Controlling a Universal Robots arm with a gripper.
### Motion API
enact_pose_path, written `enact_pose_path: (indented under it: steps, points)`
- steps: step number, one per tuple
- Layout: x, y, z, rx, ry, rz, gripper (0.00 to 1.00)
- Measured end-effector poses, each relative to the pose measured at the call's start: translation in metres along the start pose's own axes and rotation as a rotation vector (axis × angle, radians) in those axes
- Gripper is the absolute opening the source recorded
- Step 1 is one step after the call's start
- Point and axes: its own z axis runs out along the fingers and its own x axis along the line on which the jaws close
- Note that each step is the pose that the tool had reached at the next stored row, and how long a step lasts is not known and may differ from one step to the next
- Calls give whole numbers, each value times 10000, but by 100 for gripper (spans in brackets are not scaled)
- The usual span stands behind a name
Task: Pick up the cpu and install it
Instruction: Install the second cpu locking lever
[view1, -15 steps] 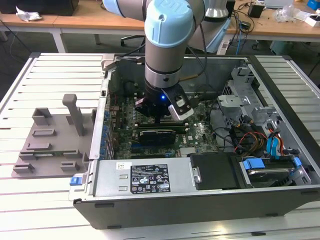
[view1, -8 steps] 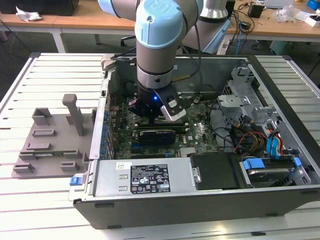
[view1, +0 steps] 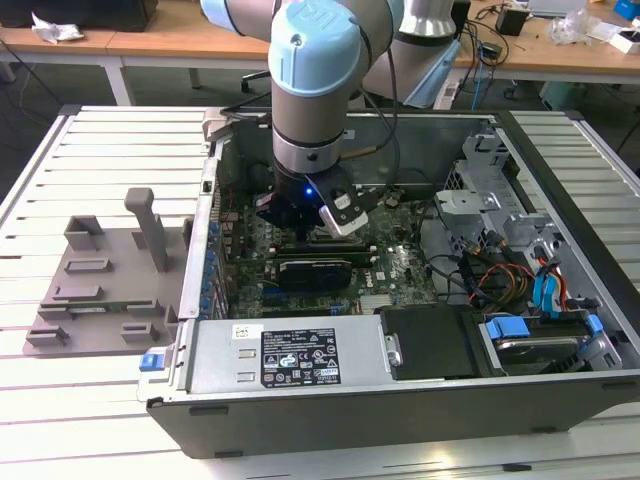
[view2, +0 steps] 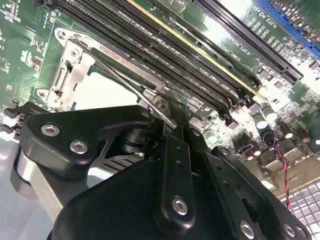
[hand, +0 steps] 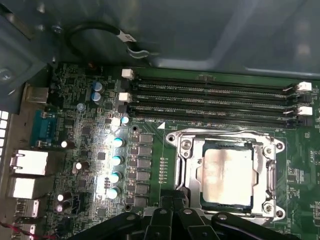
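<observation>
While seated in its socket, cpu (hand: 227, 175) | tool (hand: 172, 210) just beside | grip shut, empty

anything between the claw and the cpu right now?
Nothing visible. The cpu already sits inside the socket frame, its top uncovered in both wrist views. The claw hangs just beside the frame's edge, with no cable or part across the chip.

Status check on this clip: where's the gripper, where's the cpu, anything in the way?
Gripper low inside the computer case, just over the socket frame. Cpu lying in the socket frame, not held. Fingers shut, empty. No obstruction seen over the socket.
</observation>
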Motion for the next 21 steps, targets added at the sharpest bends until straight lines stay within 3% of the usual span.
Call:
enact_pose_path:
  steps: [2,10,16,21]
  points:
    - [2,10,-64,2,-32,-2,11]
    - [2,80,-528,10,-116,-17,11]
    - [-29,80,-540,52,-113,-16,11]
    - [-357,49,-529,88,-8,-1,11]
